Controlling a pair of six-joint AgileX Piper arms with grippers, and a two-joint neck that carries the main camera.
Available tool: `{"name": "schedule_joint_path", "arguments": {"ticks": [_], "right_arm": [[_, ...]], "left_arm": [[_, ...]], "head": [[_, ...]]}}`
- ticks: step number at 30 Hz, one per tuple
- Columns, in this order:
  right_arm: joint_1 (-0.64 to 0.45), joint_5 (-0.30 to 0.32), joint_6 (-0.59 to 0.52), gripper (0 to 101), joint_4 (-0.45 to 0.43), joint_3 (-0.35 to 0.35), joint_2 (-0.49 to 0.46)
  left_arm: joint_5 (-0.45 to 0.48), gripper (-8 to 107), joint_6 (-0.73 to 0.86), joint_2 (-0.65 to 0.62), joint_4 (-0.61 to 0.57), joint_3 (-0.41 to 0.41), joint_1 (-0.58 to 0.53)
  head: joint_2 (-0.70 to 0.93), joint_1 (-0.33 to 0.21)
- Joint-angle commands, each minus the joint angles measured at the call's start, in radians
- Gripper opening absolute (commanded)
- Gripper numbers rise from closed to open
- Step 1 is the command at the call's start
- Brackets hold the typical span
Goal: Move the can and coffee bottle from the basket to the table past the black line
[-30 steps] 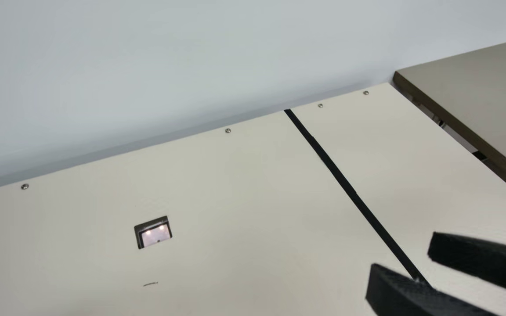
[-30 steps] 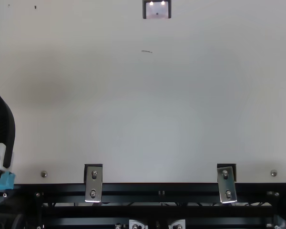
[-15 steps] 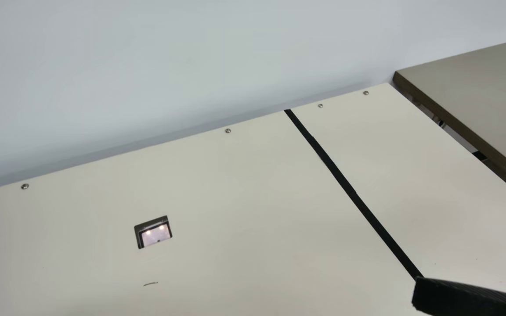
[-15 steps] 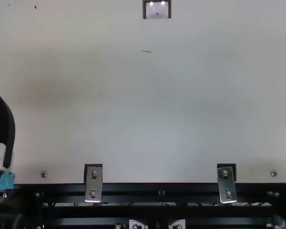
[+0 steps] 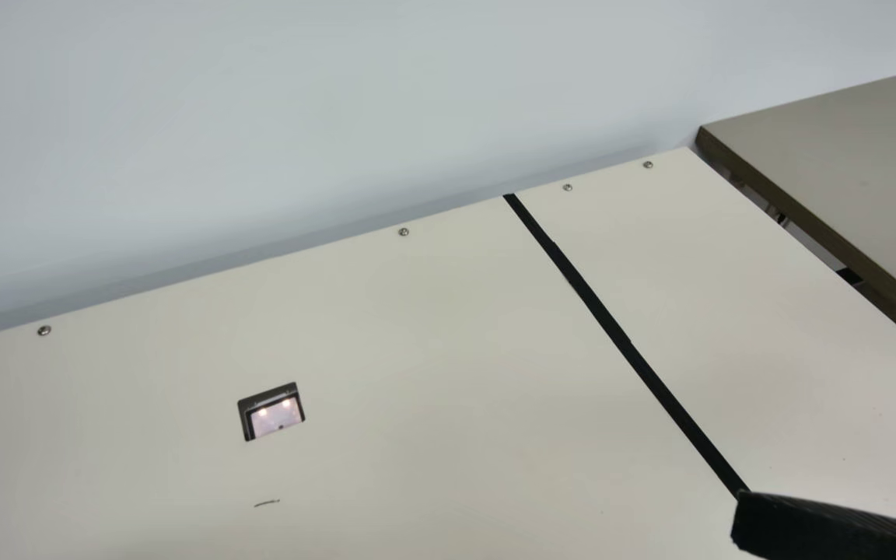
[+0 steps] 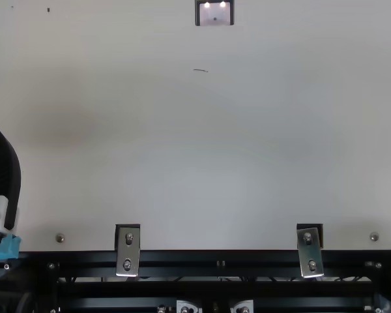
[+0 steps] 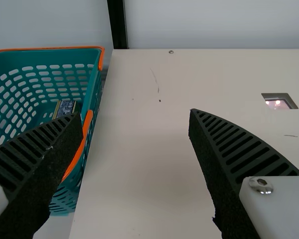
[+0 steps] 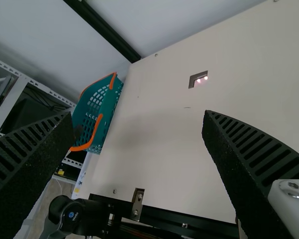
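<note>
Two ribbed black fingers of the right gripper point(image 8: 138, 113) reach into the main view a second ago; now a single ribbed black finger point(image 5: 837, 529) lies there at four o'clock, so that arm has drawn back, and in the last half second it barely shifts. It is spread wide with nothing between its fingers. The left gripper point(image 7: 134, 112) is likewise parted and empty, and its finger in the top view, at nine o'clock, holds the same spot throughout.

Just beyond the left fingers is the teal perforated plastic basket with an orange rim point(image 7: 92, 89), beside the edge of the cream flat worktop point(image 5: 417, 350). Inside it sits a blue-and-gold printed item point(image 7: 65, 108); whether it is the can or the coffee bottle I cannot tell. The straight black line point(image 5: 612, 327) runs from one o'clock to four o'clock in the main view, well away from the basket. For the task, the retreat looks like making room rather than delivering; the left arm likely has the first pick, then a long carry or a handover.

Counted: two grippers, four fingers, one basket, one black line, one printed item I can make out.
</note>
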Motion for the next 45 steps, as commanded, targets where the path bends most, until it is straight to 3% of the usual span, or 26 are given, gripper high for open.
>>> {"name": "schedule_joint_path", "arguments": {"ticks": [1, 15, 30, 45], "right_arm": [[0.0, 0.0, 0.0, 101, 0.0, 0.0, 0.0], [0.0, 0.0, 0.0, 101, 0.0, 0.0, 0.0], [0.0, 0.0, 0.0, 101, 0.0, 0.0, 0.0], [0.0, 0.0, 0.0, 101, 0.0, 0.0, 0.0]], "left_arm": [[0.0, 90, 0.0, 0.0, 0.0, 0.0, 0.0], [0.0, 90, 0.0, 0.0, 0.0, 0.0, 0.0], [0.0, 90, 0.0, 0.0, 0.0, 0.0, 0.0], [0.0, 90, 0.0, 0.0, 0.0, 0.0, 0.0]], "head": [[0.015, -0.026], [0.265, -0.007], [0.68, -0.073], [1.027, -0.083]]}}
